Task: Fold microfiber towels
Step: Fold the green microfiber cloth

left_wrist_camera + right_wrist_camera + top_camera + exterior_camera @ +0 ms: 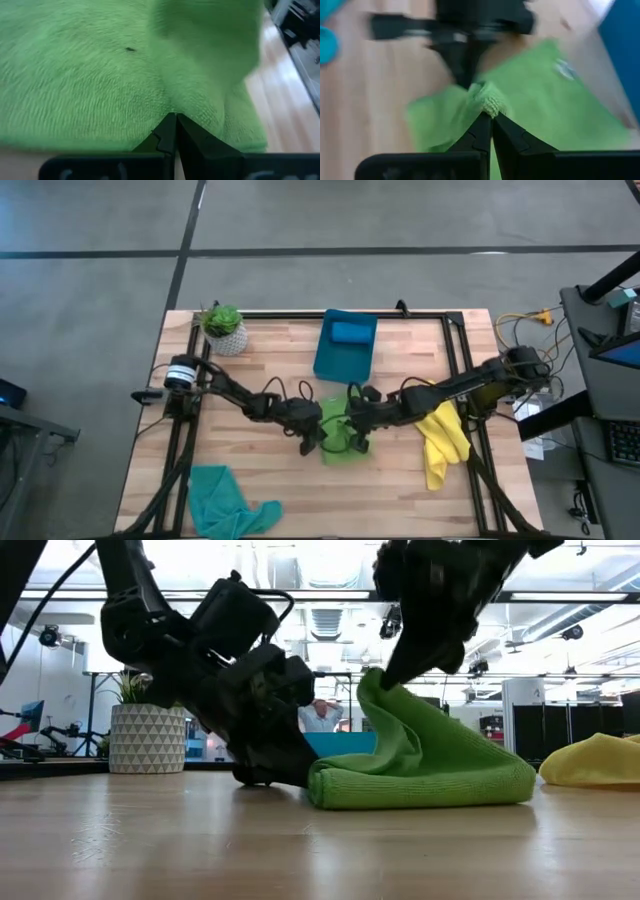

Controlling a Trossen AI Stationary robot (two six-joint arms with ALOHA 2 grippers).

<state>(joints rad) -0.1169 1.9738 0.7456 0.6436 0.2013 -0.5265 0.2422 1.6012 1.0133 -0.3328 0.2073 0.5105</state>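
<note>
Beside the rigid teal-blue plastic bin (345,348), the right gripper (491,116) pinched the soft lime-green microfiber towel (430,770) upward for folding; the left gripper (172,120), fingers closed, pinned its edge.

potted plant (223,328): table's far-left corner | blue bin (345,347): far middle | wooden table (270,360)

Front-left table (400,500) holds teal cloth; bin (345,350) blocks behind green towel (338,430).
</note>
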